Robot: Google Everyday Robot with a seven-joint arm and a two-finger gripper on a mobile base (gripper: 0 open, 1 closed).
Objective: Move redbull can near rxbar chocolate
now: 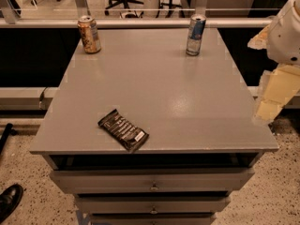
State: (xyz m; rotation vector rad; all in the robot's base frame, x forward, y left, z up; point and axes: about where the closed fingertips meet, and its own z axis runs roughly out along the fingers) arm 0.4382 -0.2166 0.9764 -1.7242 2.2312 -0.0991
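the redbull can (195, 35) stands upright at the far edge of the table (187, 102), right of centre. its long axis is vertical with the silver top up, so i judge a grasp from the side will suit it. the rxbar chocolate (123, 130) lies flat near the front edge, left of centre. its long axis runs diagonally from far-left to near-right, with the white patch at the near-right end. the two are well apart, so the carry is not yet begun. the gripper (269, 102) hangs off the table's right side, touching nothing (i cannot tell whether it is open or closed). an orange-gold can (89, 34) stands at the far left, clear of my likely path.
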